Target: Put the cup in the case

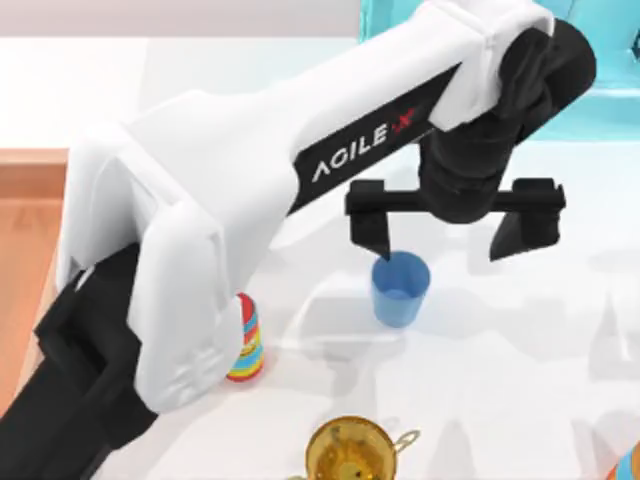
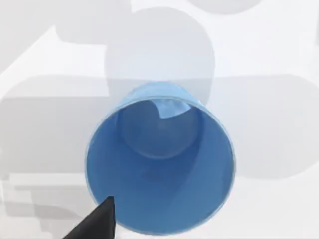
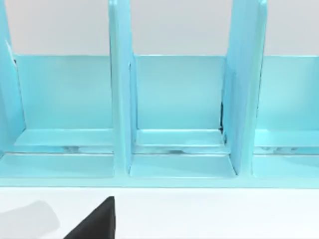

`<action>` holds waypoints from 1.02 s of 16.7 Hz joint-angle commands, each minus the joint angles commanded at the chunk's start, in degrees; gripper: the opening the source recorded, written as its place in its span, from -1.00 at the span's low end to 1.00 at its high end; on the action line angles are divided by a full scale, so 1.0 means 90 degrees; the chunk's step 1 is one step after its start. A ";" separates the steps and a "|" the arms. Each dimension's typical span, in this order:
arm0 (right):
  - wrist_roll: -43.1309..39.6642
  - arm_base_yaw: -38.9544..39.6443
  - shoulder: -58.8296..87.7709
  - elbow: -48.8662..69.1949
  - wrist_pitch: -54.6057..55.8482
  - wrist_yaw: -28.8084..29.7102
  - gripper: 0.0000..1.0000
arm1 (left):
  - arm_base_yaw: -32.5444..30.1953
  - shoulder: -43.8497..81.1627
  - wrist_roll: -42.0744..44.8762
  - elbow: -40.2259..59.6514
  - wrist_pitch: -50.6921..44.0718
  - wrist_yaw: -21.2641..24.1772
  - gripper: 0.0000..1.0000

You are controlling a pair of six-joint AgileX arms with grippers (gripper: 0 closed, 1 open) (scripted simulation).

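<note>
Left gripper (image 1: 447, 240): fingers spread wide, hovering above cup (image 1: 400, 289) at frame centre, 1 finger over its left rim | Case (image 1: 25, 250) at left edge | Risk: I judge misaligned descent could strike rim, tip cup | Right arm faces shelf (image 3: 179, 109).

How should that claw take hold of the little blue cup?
Best by the rim, from straight above. The blue cup stands upright with its mouth open to the top and has no handle. The left claw hangs open over it, one finger at the rim on the top view's left. One finger inside and one outside would probably pinch the thin wall well.
</note>
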 joint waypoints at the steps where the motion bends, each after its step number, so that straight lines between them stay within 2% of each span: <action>1: 0.0000 0.0000 0.0000 0.0000 0.0000 0.0000 1.00 | 0.0012 -0.0026 0.0011 -0.0336 0.0299 0.0000 1.00; 6: 0.0000 0.0000 0.0000 0.0000 0.0000 0.0000 1.00 | 0.0046 -0.0106 0.0044 -0.1724 0.1605 0.0001 1.00; 11: 0.0000 0.0000 0.0000 0.0000 0.0000 0.0000 1.00 | 0.0051 -0.0115 0.0050 -0.1859 0.1739 0.0002 1.00; 17: 0.0000 0.0000 0.0000 0.0000 0.0000 0.0000 1.00 | 0.0051 -0.0115 0.0050 -0.1859 0.1739 0.0002 0.10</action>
